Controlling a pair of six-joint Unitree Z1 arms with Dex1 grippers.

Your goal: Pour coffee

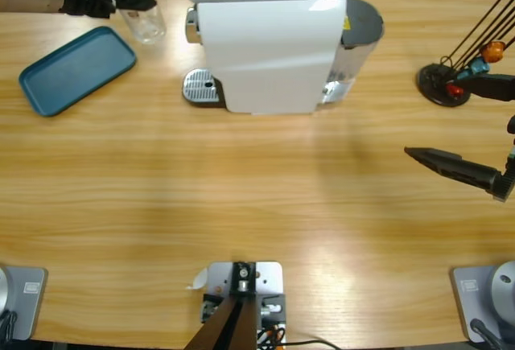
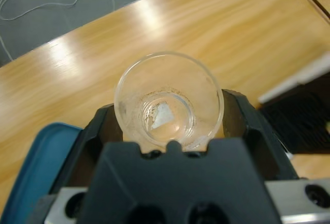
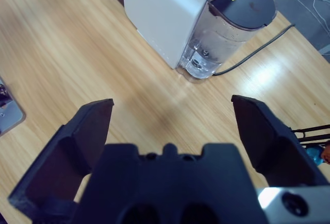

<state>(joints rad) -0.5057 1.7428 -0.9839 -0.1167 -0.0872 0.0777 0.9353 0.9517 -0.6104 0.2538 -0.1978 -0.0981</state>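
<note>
A clear empty glass cup (image 1: 147, 20) is held at the table's far left, between the jaws of my left gripper (image 1: 138, 0), which is shut on it. In the left wrist view I look down into the cup (image 2: 168, 100), a jaw on each side of it. The white coffee machine (image 1: 269, 40) stands at the back middle, its metal drip tray (image 1: 201, 87) on its left side. My right gripper (image 1: 434, 157) hovers open at the right edge with nothing in it; the right wrist view shows the coffee machine (image 3: 170, 13) and its water tank (image 3: 227, 33) ahead.
A teal tray (image 1: 76, 68) lies at the back left, near the cup. A black stand (image 1: 447, 80) with thin rods and coloured beads is at the back right. A power cable (image 3: 258, 49) runs from the machine's rear.
</note>
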